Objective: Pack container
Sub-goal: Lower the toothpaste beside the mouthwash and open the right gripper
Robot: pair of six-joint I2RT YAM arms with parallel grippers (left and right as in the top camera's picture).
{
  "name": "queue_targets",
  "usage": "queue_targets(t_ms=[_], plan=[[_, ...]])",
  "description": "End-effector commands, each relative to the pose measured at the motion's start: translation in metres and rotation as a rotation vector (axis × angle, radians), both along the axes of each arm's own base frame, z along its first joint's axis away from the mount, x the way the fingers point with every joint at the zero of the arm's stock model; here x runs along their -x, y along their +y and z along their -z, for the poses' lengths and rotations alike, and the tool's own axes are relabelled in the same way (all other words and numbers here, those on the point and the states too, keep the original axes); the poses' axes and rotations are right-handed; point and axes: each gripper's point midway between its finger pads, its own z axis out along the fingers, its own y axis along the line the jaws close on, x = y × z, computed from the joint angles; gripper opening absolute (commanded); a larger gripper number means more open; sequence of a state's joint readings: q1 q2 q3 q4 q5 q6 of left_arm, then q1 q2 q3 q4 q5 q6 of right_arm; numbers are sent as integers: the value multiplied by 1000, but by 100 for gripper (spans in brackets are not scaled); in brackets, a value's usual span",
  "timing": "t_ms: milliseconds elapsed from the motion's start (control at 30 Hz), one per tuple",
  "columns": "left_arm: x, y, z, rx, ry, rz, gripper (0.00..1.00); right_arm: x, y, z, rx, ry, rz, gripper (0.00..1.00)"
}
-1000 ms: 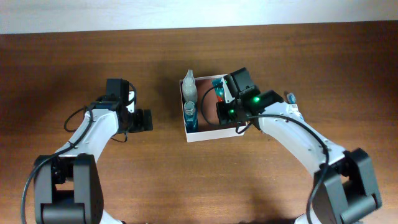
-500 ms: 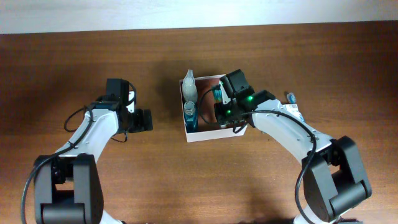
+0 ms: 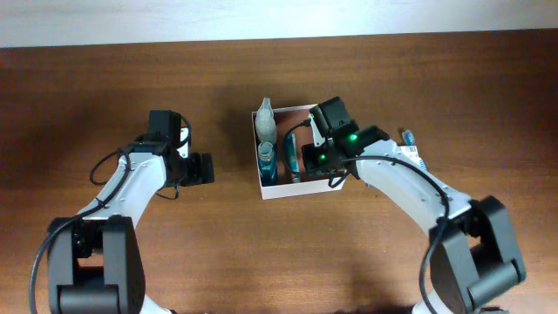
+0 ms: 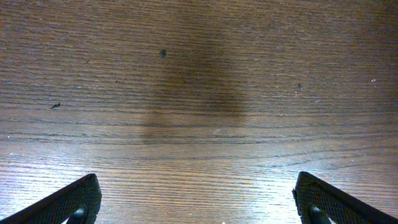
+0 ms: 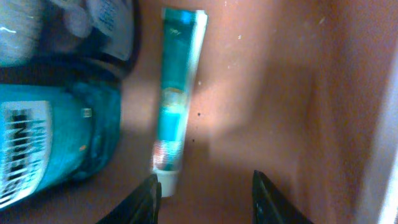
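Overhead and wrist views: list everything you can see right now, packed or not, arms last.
container: one, white walls with reddish-brown inside, middle of the table
mouthwash bottle: one, teal, lying in the container along its left wall
pale bottle: one, grey-white, in the container's far-left corner
tube: one, teal, flat on the container floor beside the mouthwash bottle
small item: one, blue and white, on the table right of the container, partly hidden by the right arm; cannot identify it
table: one, dark brown wood
left claw: one, black, open and empty, over bare table left of the container
right claw: one, black, open and empty, over the container floor
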State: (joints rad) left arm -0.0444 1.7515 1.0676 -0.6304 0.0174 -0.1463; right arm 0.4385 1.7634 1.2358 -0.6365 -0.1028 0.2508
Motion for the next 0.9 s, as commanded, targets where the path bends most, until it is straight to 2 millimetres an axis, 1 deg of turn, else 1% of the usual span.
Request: queue_targets(t_ms=[0, 33, 100, 200, 267, 467, 667, 867], plan=[[2, 2, 4, -7, 11, -4, 99, -8, 6, -48, -38, -95, -14, 40], [2, 2, 4, -7, 11, -4, 99, -6, 6, -51, -40, -94, -14, 40], [2, 2, 4, -7, 11, -4, 99, -1, 6, -55, -45, -85, -20, 33], [2, 2, 4, -7, 11, -5, 99, 7, 10, -55, -71, -49, -36, 13], [2, 2, 4, -7, 11, -5, 99, 11, 10, -53, -71, -29, -39, 4], [2, 2, 4, -7, 11, -5, 99, 18, 21, -51, -79, -8, 10, 4], [2, 2, 4, -7, 11, -5, 99, 27, 41, -47, -70, -5, 10, 4], [2, 2, 4, -7, 11, -5, 99, 32, 44, -41, -7, -22, 51, 4]])
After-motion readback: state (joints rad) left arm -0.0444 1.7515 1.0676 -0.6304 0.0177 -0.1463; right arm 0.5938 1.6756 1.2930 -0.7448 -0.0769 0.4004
